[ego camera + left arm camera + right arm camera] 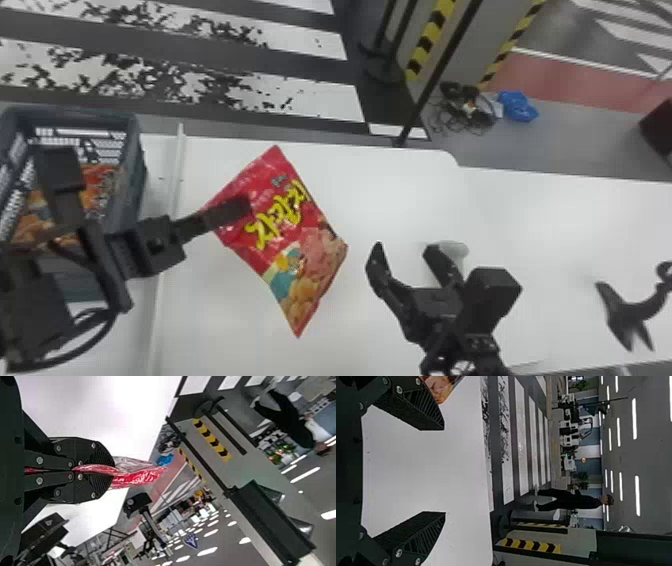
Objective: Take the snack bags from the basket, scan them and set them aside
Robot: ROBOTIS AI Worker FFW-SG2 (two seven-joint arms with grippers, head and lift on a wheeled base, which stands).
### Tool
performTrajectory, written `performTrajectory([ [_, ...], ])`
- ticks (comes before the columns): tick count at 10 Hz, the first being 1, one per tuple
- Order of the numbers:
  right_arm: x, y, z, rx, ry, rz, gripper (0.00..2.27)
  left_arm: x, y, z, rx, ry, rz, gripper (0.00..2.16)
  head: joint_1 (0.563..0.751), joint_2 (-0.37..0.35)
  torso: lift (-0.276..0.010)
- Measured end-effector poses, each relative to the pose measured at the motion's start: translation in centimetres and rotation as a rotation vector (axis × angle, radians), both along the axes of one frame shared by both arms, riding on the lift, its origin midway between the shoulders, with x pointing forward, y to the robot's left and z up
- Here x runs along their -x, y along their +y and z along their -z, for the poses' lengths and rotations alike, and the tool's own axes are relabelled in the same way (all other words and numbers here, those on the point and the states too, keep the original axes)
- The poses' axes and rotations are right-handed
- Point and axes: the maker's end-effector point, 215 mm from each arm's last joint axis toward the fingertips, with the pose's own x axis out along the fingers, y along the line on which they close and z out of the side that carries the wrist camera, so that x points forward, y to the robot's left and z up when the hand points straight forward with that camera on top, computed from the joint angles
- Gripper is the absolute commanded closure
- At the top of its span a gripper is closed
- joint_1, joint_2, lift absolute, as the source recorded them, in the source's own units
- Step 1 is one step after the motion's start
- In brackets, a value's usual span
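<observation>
My left gripper [234, 211] is shut on the upper left edge of a red snack bag [295, 265], which hangs tilted over the white table with its printed face showing. In the left wrist view the left gripper [104, 470] pinches the red bag [138, 475] between its fingers. The right gripper [405, 247] stands open to the right of the bag, apart from it. Seen from its own wrist, the right gripper [443, 471] holds nothing, and a corner of the bag [440, 390] shows beyond one finger. More snack bags [100, 187] lie in the grey basket [131, 165], partly hidden by the left arm.
The white table [400, 190] runs below both arms, with a raised white strip [175, 175] beside the basket. A pale rounded object [456, 250] is partly behind the right gripper. Farther right is a black forked object [625, 315]. A black pole [440, 70] rises beyond the table's far edge.
</observation>
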Motion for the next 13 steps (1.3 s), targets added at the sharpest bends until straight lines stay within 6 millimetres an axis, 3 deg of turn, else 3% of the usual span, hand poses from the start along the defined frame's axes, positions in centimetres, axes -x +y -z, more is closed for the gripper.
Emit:
performTrajectory([
  [2, 0.0, 0.2, -0.2, -0.012, -0.004, -0.002, 0.17, 0.7, -4.1, 4.0, -0.045, 0.072, 0.073, 1.83, 0.695, -0.350, -0.075],
  [7, -0.2, 0.8, -0.5, -0.020, -0.014, -0.009, 0.17, 1.4, -11.1, 11.2, -0.132, 0.188, 0.183, 1.83, 0.695, -0.350, -0.075],
  [9, -0.2, 0.9, -0.5, -0.022, -0.013, -0.010, 0.17, 1.3, -12.3, 14.5, -0.262, 0.186, 0.217, 1.71, 0.695, -0.350, -0.075],
  [10, -0.2, 0.9, -0.5, -0.022, -0.014, -0.011, 0.17, 0.7, -12.1, 15.3, -0.306, 0.172, 0.213, 1.10, 0.695, -0.350, -0.075],
  [11, -0.2, 0.9, -0.5, -0.021, -0.014, -0.011, 0.17, 0.2, -11.7, 15.7, -0.344, 0.149, 0.205, 0.00, 0.695, -0.350, -0.075],
  [13, -0.2, 1.0, -0.5, -0.021, -0.014, -0.014, 0.17, -0.2, -11.2, 15.2, -0.372, 0.115, 0.190, 0.06, 0.695, -0.350, -0.075],
])
